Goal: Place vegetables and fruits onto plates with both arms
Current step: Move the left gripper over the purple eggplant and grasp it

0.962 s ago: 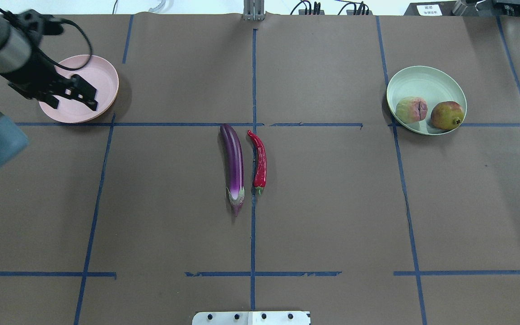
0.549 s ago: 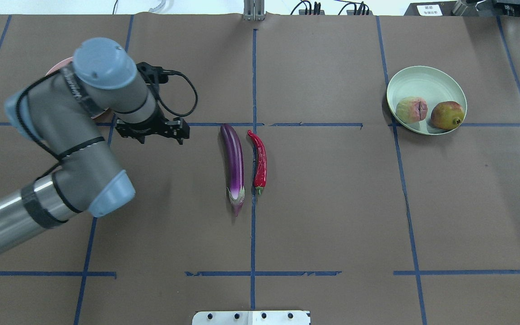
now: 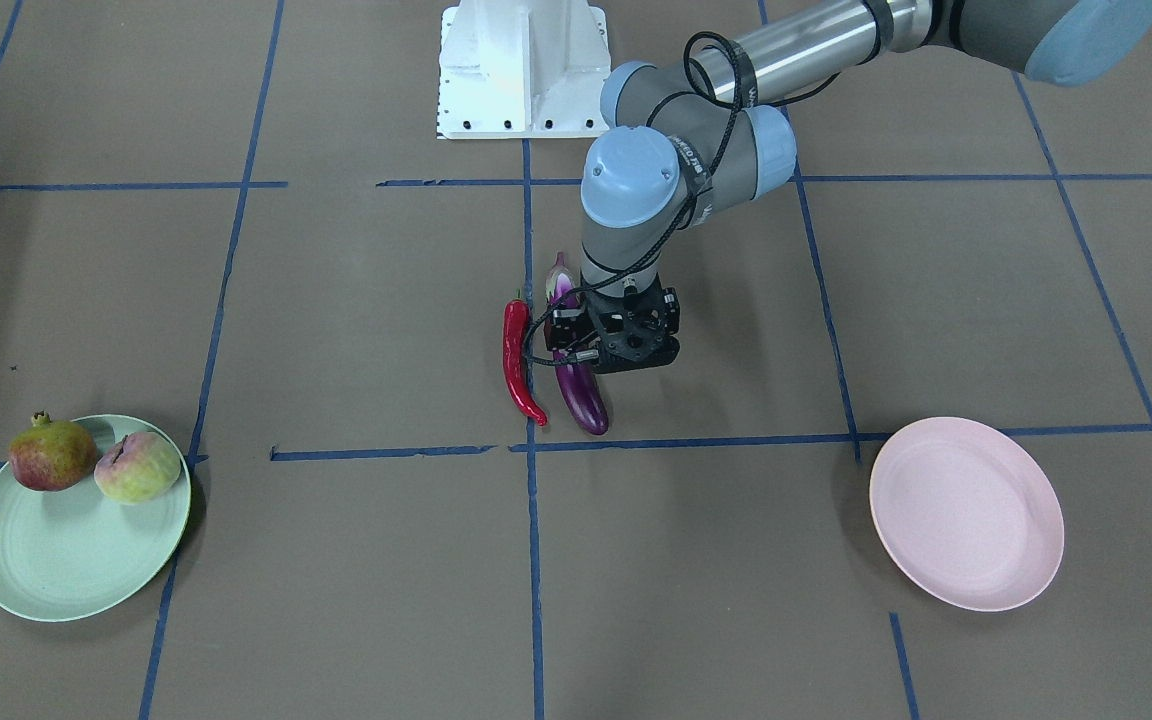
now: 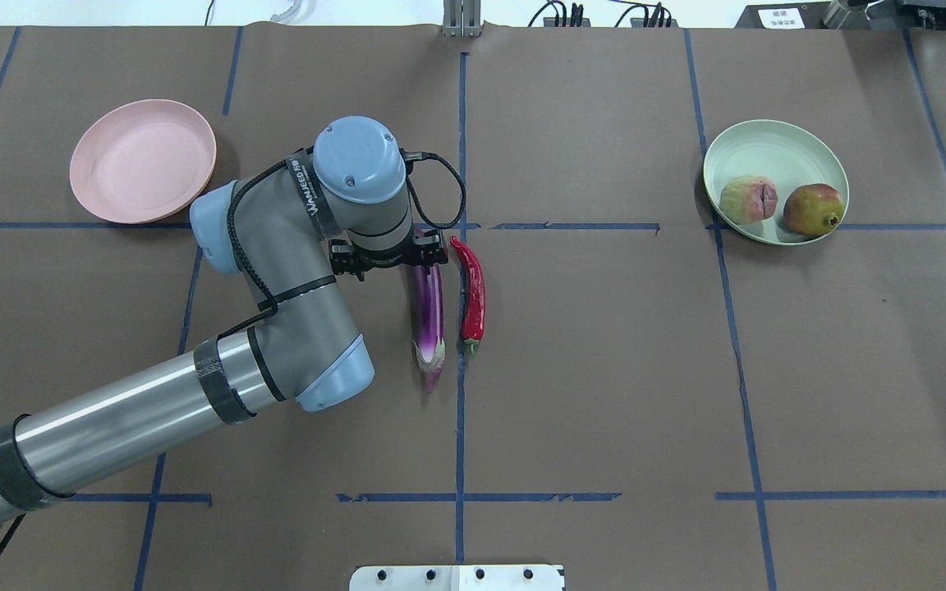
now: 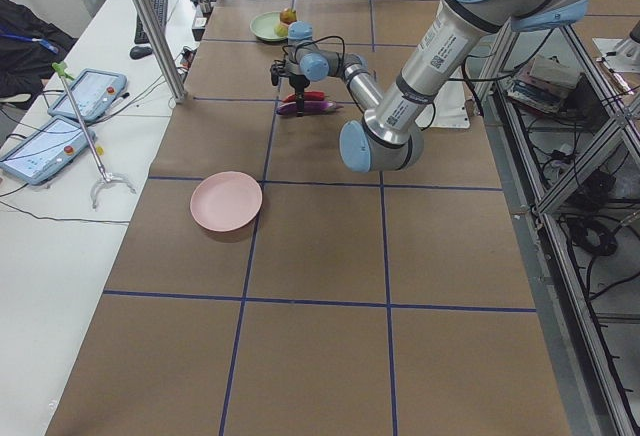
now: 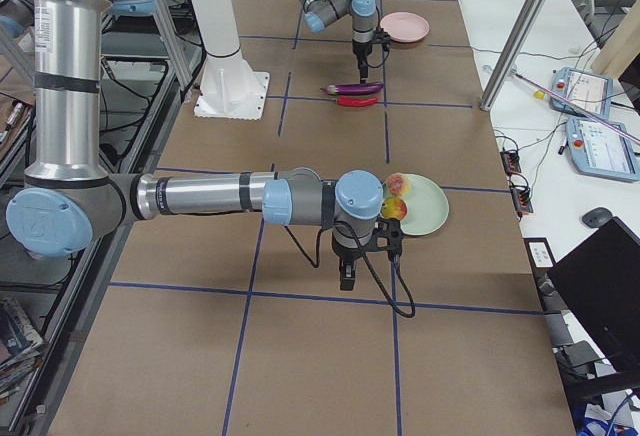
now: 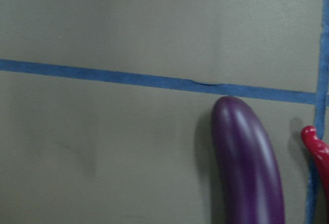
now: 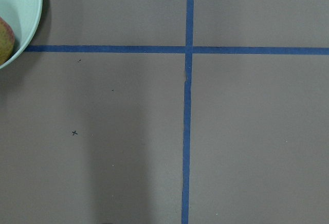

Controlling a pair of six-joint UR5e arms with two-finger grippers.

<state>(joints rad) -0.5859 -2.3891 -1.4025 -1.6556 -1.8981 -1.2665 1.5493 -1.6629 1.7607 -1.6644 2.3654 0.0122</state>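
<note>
The purple eggplant (image 4: 428, 316) and the red chili (image 4: 474, 295) lie side by side at the table's middle. My left gripper (image 4: 391, 254) hangs open just over the eggplant's rounded far end (image 3: 584, 395), not holding it. The left wrist view shows that end (image 7: 249, 167) and the chili (image 7: 318, 152). The pink plate (image 4: 143, 161) is bare. The mint green plate (image 4: 756, 135) holds the peach-like fruit (image 4: 748, 199) and the pomegranate (image 4: 813, 209). My right gripper (image 6: 347, 274) hangs beside the green plate; I cannot tell if it is open or shut.
The white base block (image 3: 521, 70) stands at the robot's edge. Blue tape lines cross the brown table cover. A side table with tablets (image 5: 60, 121) and a metal post (image 5: 150, 26) stand beyond the far edge.
My left arm has swung from over the pink plate rightward to the eggplant's far end. The vegetables, fruits and plates have not moved.
</note>
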